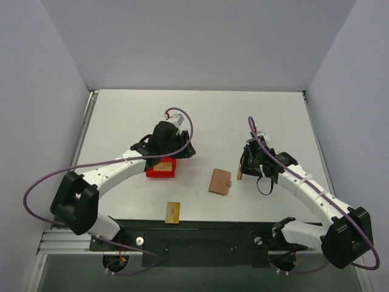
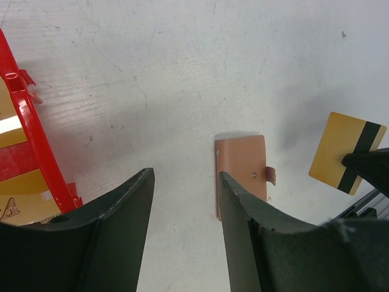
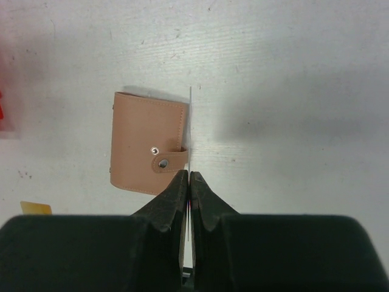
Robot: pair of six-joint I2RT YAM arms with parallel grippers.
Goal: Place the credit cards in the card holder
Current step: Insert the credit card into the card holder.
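One card sits pinched in the right gripper; the left gripper hangs wide, empty. With the wallet clasped shut, the card may merely shove it.

The left jaws stand apart at the bottom of the view with nothing between them, above the white surface. A flat brown leather-like wallet lies closed, clasp tab on its right edge, partly hidden behind one jaw. At left, a red plastic bin contains gold-yellow cards. At right, the dark right jaws clamp a tilted gold-yellow rectangular card with a dark stripe.
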